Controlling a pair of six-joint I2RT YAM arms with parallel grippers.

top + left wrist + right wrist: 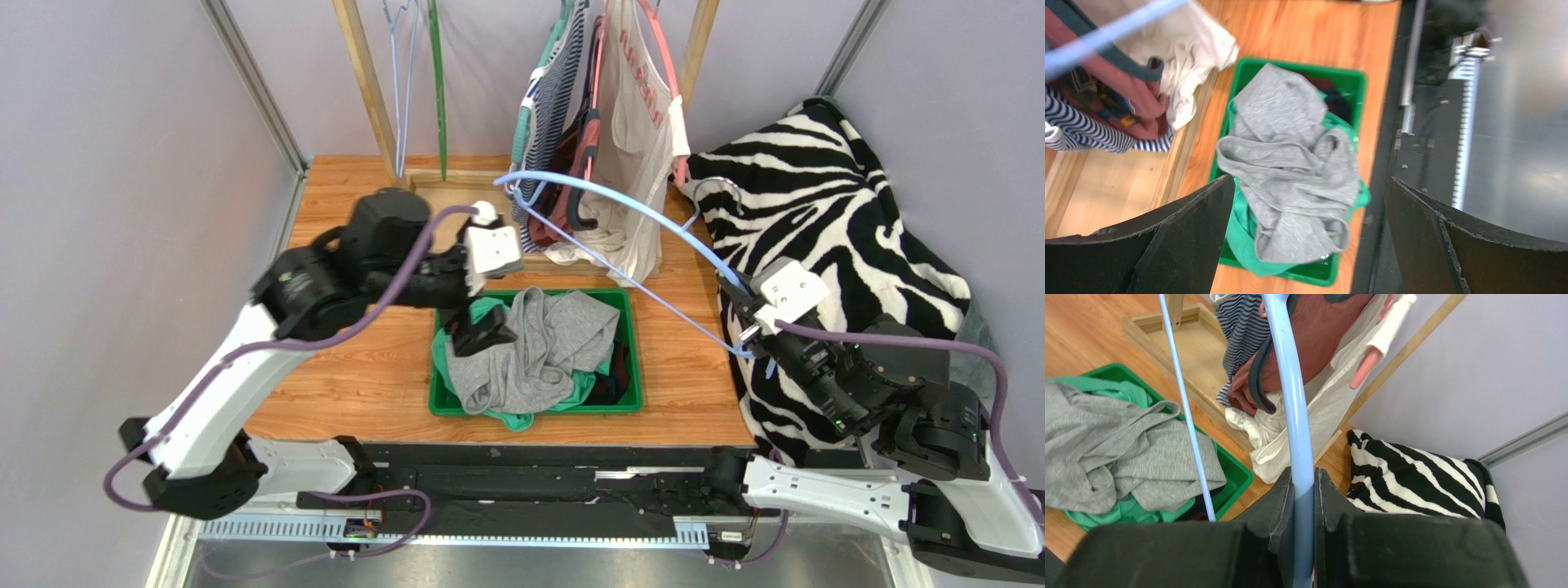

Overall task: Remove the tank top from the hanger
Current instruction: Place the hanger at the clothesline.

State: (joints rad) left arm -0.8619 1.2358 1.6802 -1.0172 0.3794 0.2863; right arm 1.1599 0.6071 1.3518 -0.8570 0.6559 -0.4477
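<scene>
Wooden table (356, 368): tank top (540, 349) apparently loose in bin (617, 406); left end effector (1306, 196) gapes, right end effector (1303, 478) clamps hanger (1286, 386).

The white-shelled left arm (227, 374), black at its joints, rises from its base and bends forward at the elbow, with the wrist tipped downward. Its black two-finger left gripper (1309, 182) hangs with the fingers (1180, 239) spread wide apart. The matching right arm (859, 490) is raised on its own side. The right gripper (1303, 476) points roughly level and inward, pinched tight on the bar of a pale blue plastic hanger (1286, 386).
</scene>
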